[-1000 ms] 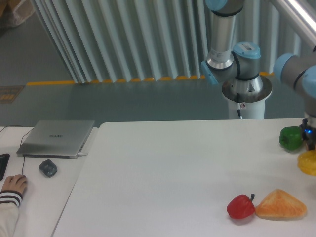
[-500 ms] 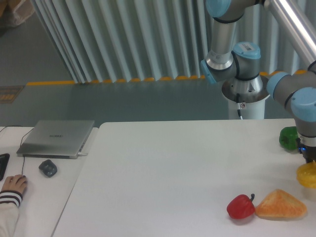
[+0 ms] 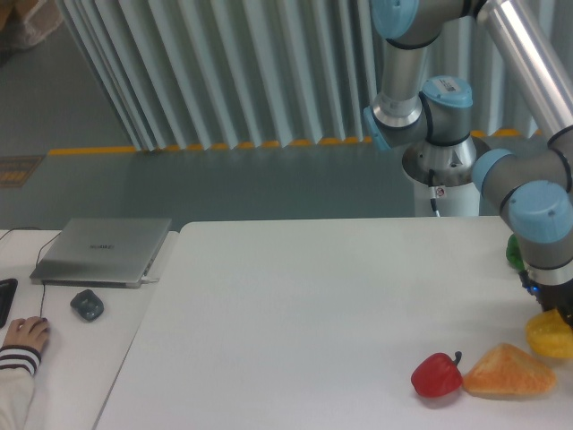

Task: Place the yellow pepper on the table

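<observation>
Nearest you, along the front edge of the table (image 3: 295, 305), the red pepper (image 3: 437, 375) lay on its side with its dark stem up, touching the orange-tan wedge of bread (image 3: 508, 373) to its right. Just behind and right of the bread you had the yellow pepper (image 3: 550, 335), hanging directly under the gripper (image 3: 557, 315) at the far right edge of the view. The pepper's top met the dark fingers, so the gripper appeared closed on it from above, though the fingers themselves were mostly lost against the arm's wrist and the frame edge. You could not tell whether the pepper's underside touched the tabletop or hung just clear of it; its lower edge sat close beside the bread's upper corner.

Behind the wrist, only a sliver of the green pepper (image 3: 514, 251) showed, the rest hidden by the arm's grey and blue joint.

Off to your left, on the adjoining desk (image 3: 63, 358), a person's hand (image 3: 25, 335) in a striped cuff rested near a cable, with a dark mouse (image 3: 87, 305) beyond it and a closed silver laptop (image 3: 104, 250) farther back. A dark object at the desk's left edge was cut off.

Farthest back, the arm's base (image 3: 445, 170) stood behind the table against the ribbed grey wall.
</observation>
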